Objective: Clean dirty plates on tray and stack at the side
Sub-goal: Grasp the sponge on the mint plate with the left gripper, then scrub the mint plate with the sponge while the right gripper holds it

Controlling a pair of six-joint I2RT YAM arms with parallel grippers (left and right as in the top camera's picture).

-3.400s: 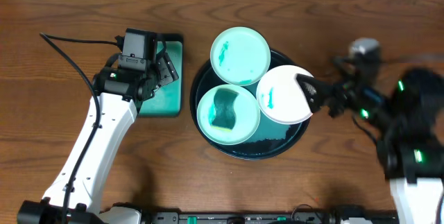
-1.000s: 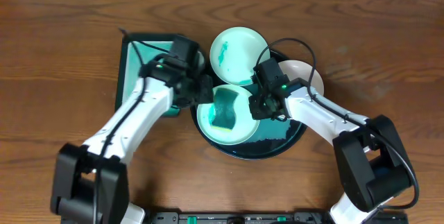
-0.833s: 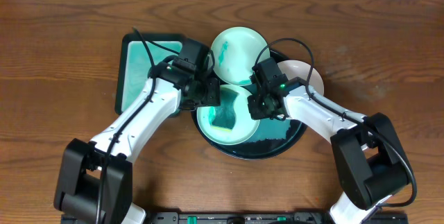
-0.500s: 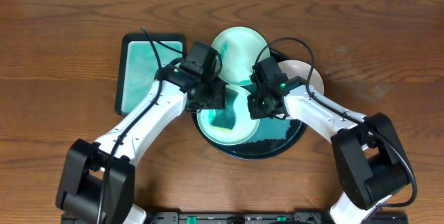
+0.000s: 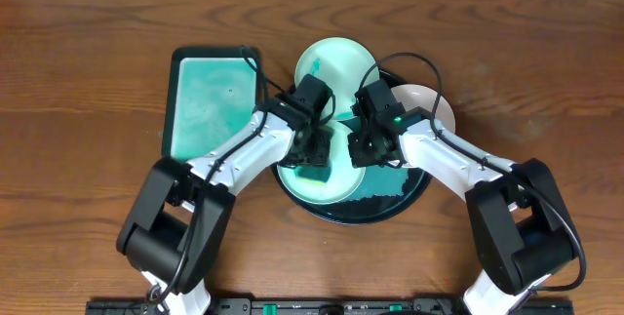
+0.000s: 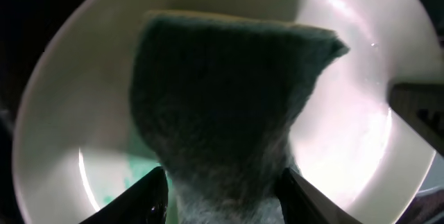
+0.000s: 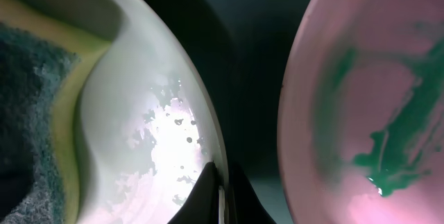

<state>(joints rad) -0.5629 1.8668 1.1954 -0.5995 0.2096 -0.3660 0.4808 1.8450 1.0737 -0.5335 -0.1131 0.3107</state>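
A mint-green plate [image 5: 336,183] sits at the front left of the round dark tray [image 5: 390,213], with a dark green sponge [image 5: 314,171] lying in it. My left gripper [image 5: 314,151] is down over the sponge [image 6: 229,99]. Its fingers [image 6: 149,196] press on both sides of the sponge, so it is shut on it. My right gripper [image 5: 359,151] is shut on this plate's right rim [image 7: 208,148], pinching the edge. A second mint plate [image 5: 336,61] rests at the tray's back. A white plate [image 7: 361,113] with a teal smear lies to the right, partly under my right arm.
A rectangular teal tray [image 5: 210,100] lies on the wooden table [image 5: 88,61] to the left of the round tray. Cables loop above both arms. Both arms cross in over the round tray from either side.
My left arm has swung right from the rectangular tray to the front plate and closed on the sponge. My right gripper has come down and tightened on the plate's rim.
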